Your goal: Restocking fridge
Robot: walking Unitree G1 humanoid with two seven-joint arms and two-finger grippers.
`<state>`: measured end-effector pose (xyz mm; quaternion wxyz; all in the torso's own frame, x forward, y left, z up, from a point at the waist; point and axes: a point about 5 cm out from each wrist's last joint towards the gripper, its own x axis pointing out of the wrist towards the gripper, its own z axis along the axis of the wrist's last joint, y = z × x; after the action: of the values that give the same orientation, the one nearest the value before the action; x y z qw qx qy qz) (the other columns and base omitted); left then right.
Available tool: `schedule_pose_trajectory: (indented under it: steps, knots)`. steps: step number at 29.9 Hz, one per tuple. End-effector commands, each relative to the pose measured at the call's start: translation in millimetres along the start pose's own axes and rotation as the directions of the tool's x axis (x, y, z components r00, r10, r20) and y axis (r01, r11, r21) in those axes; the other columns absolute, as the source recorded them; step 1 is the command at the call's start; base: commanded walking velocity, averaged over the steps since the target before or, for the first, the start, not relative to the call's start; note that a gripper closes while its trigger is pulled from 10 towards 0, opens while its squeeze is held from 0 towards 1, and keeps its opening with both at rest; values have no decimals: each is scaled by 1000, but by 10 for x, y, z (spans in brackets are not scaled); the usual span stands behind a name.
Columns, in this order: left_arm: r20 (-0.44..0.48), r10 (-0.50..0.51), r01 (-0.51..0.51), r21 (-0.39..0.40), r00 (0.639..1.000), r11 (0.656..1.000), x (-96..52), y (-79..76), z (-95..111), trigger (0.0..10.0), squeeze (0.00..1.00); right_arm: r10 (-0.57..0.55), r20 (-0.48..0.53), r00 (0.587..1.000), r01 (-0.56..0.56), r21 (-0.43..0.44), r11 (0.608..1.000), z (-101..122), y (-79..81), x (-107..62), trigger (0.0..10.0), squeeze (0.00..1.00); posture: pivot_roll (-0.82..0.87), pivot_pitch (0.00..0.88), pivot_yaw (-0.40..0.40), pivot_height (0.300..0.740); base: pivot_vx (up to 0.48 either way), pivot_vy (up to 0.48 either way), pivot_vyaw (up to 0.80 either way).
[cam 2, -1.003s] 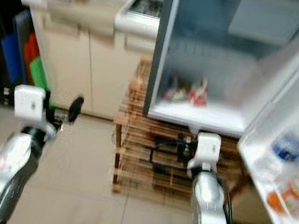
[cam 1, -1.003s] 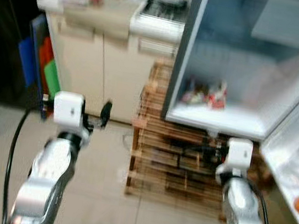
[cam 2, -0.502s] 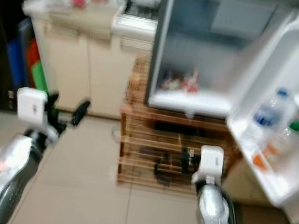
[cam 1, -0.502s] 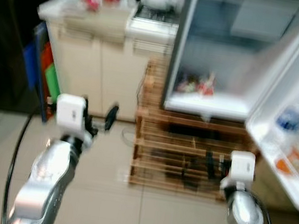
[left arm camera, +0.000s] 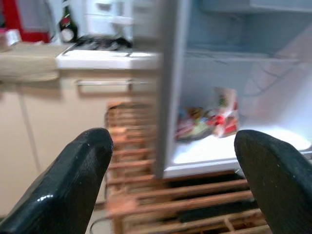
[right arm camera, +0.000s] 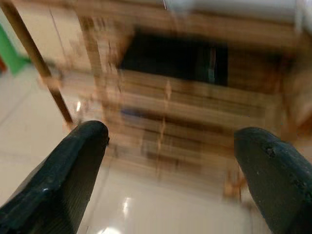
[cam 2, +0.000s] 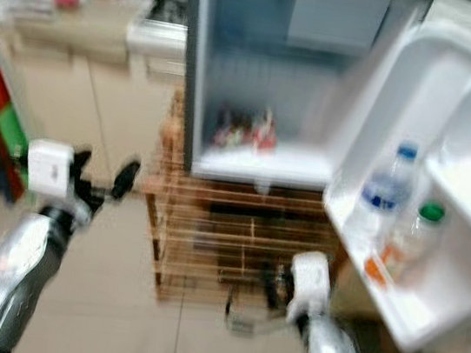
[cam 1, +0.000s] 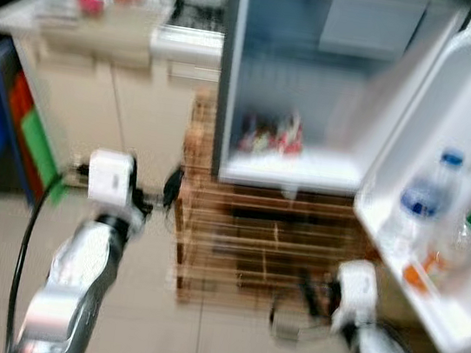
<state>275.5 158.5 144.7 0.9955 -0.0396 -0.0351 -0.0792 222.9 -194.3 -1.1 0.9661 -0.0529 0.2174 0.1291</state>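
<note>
Left gripper (left arm camera: 170,161) spread wide and empty, right gripper (right arm camera: 165,161) likewise, open fridge (cam 1: 319,83), 2 bottles (cam 1: 428,212) in door.

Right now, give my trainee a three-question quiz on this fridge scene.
1. True or false: the fridge door stands open.
2. What sits in the door shelf? A) bottles B) plates C) shoes
3. What does the fridge rest on?

Key:
1. True.
2. A: bottles stand in it, one with a blue cap, one with a green cap.
3. A wooden rack. Both the left gripper and right gripper have their fingers spread, holding nothing.
</note>
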Motion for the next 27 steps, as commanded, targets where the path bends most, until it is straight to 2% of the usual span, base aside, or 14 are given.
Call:
schedule_pose_trajectory:
  steps: [1,4,8,10,11,12,13,15,16,17,18,19,24,27]
  knots:
    - [-69,-12,12,0,998,1000,32,-25,-110,10000,0,-28,-160,987,29,5,1000,-286,-147,-87,10000,0,-136,0,23,740,0,0,0]
    - [-191,-13,15,8,981,1000,60,16,-288,10000,0,-108,-382,918,106,-27,994,-643,-345,-236,10000,0,-141,0,26,740,0,0,0]
    - [-455,-13,31,32,890,999,23,115,-677,10000,0,-231,-592,772,256,-44,966,-975,-647,-540,10000,0,-155,0,36,740,0,0,0]
    - [-505,-16,38,33,863,999,12,139,-765,10000,0,-283,-629,724,308,-72,949,-1040,-769,-659,10000,0,-164,0,43,740,0,0,0]
    - [-505,-16,38,33,863,999,12,139,-765,10000,0,-283,-629,724,308,-72,949,-1040,-769,-659,10000,0,-164,0,43,740,0,0,0]
    - [-496,-45,51,-2,867,999,32,123,-774,10000,0,-351,-664,661,368,-121,922,-1104,-928,-823,10000,0,-173,0,49,740,0,0,0]
    - [-487,-57,57,-16,871,998,42,111,-768,10000,0,-375,-677,633,390,-139,910,-1128,-988,-892,10000,0,-175,0,50,740,0,0,0]
    - [-487,-57,57,-16,871,998,42,111,-768,10000,0,-375,-677,633,390,-139,910,-1128,-988,-892,10000,0,-175,0,50,740,0,0,0]
    - [-488,-85,83,-26,869,996,36,74,-767,10000,0,-409,-692,596,418,-168,893,-1151,-1074,-989,10000,0,-178,0,52,740,0,0,0]
    - [-496,-121,119,-37,860,992,20,17,-781,10000,0,-468,-703,535,466,-216,858,-1153,-1231,-1132,10000,0,-182,0,55,740,0,0,0]
    - [-502,-135,131,-44,854,990,6,-7,-794,10000,0,-502,-700,508,488,-246,837,-1133,-1320,-1199,10000,0,-186,0,57,740,0,0,0]
    - [-502,-135,131,-44,854,990,6,-7,-794,10000,0,-502,-700,508,488,-246,837,-1133,-1320,-1199,10000,0,-186,0,57,740,0,0,0]
    - [-528,-163,148,-71,834,986,-24,-57,-853,10000,0,-671,-623,403,598,-375,708,-886,-1776,-1440,10000,0,-194,0,56,740,0,0,0]
    - [-529,-169,147,-83,832,986,-17,-69,-867,10000,0,-751,-543,375,657,-416,629,-666,-1997,-1481,10000,0,-197,0,56,740,0,0,0]
